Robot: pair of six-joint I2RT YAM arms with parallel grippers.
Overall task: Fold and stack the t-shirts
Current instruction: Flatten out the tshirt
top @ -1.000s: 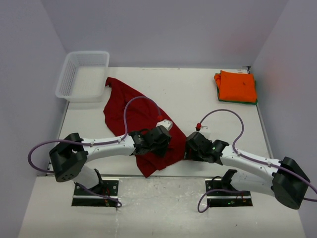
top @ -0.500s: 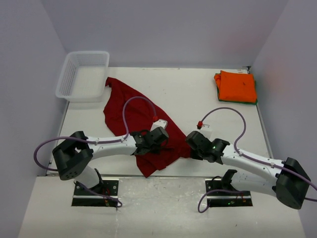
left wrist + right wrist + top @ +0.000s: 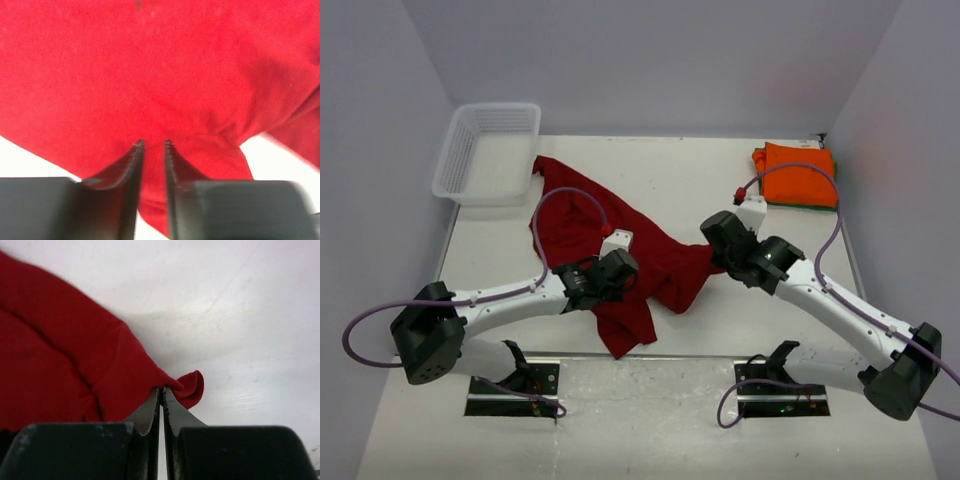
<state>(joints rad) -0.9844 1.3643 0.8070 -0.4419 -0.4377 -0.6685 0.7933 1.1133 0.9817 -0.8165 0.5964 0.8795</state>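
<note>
- A white table (image 3: 700, 170) is seen from above, with two arms reaching in from its near edge.
- A red shirt (image 3: 575, 215) is spread, rumpled, across the left and middle of the table. It runs from the far left down to the near edge.
- The red shirt is below the fingers of the left gripper (image 3: 151, 144). The fingers are held only a narrow slit apart, and the cloth is nearly smooth beneath their tips.
- The right gripper (image 3: 161, 389) is pressed together on a corner of the same shirt. A small nub of cloth is seen sticking out past its tips, above bare table.
- The shirt is drawn out by the right gripper towards the middle of the table.
- Part of the shirt's near half is hidden from above by the left arm and wrist. A purple cable (image 3: 565, 200) is looped above the cloth.
- An orange shirt (image 3: 795, 180) is laid folded at the far right corner, well apart from the red one. It is crossed by the right arm's cable.
- A thin green shirt (image 3: 810, 206) edge is seen under the orange shirt's near side.
- A white mesh basket (image 3: 490, 108) is placed at the far left corner, just beside the red shirt's far tip.
</note>
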